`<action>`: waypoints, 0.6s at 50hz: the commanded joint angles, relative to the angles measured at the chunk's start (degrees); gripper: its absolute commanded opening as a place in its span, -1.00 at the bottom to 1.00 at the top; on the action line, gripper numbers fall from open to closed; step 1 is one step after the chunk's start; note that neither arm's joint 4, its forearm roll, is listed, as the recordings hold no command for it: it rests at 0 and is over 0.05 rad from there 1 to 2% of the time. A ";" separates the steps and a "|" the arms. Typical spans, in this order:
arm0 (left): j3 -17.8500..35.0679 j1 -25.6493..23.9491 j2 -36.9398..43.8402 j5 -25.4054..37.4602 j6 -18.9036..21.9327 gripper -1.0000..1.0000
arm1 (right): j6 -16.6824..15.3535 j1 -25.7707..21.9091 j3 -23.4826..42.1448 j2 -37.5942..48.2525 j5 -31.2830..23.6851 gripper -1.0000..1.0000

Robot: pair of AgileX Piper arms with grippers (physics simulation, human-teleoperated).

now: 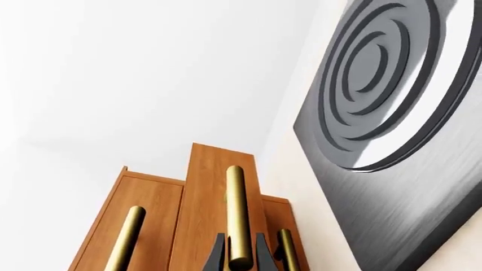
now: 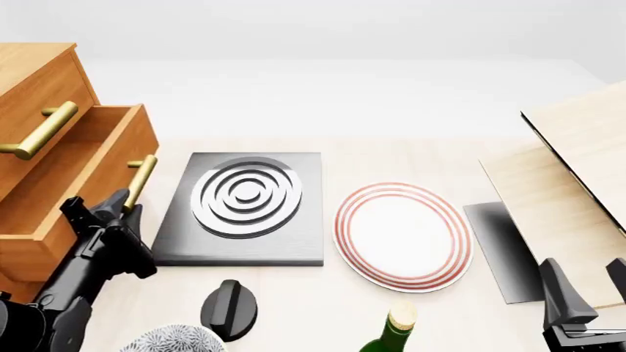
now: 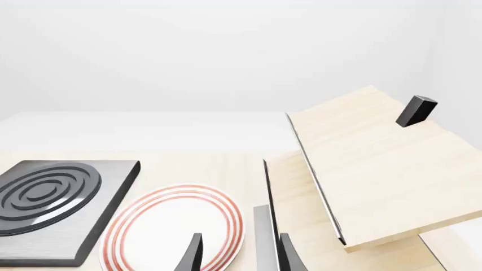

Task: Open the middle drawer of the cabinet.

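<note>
At the left edge of the front view, the cabinet [image 2: 34, 81] is filling the frame from top to bottom, with the middle drawer [image 2: 83, 172] already standing out well past the front above it, its hollow showing. The left gripper [image 2: 125, 204] is closing its dark fingers [image 1: 217, 257] round that drawer's brass bar handle [image 2: 142, 180], seen in the left wrist view running between the two jaws. By the look of it the pull is well under way; what remains is a straight draw along the drawer's own line, grip kept firm so the round bar is not slipping. In the middle, a grey ringed slab [image 2: 245, 205] and a red-rimmed plate [image 2: 403, 235] are lying side by side. At the lower right, the right gripper [image 2: 584, 290] is idling, jaws apart and holding nothing.
</note>
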State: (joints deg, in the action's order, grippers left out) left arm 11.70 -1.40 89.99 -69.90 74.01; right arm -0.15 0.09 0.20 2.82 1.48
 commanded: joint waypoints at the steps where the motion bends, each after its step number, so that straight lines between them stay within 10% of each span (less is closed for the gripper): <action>1: -3.87 -4.78 1.38 0.01 -0.41 -1.00 | 0.02 -0.07 0.00 -0.63 -0.33 1.00; 9: -3.47 -4.30 1.81 0.01 -0.23 -1.00 | 0.02 -0.06 0.00 -0.62 -0.32 1.00; 10: -3.03 -3.75 1.98 0.01 0.35 1.00 | 0.02 -0.06 0.00 -0.60 -0.32 1.00; 30: -2.82 -3.42 1.62 0.01 1.06 1.00 | 0.02 -0.07 0.00 -0.62 -0.33 1.00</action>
State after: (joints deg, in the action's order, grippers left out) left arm 9.74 -3.63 91.17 -69.90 75.31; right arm -0.15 0.09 0.19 2.82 1.48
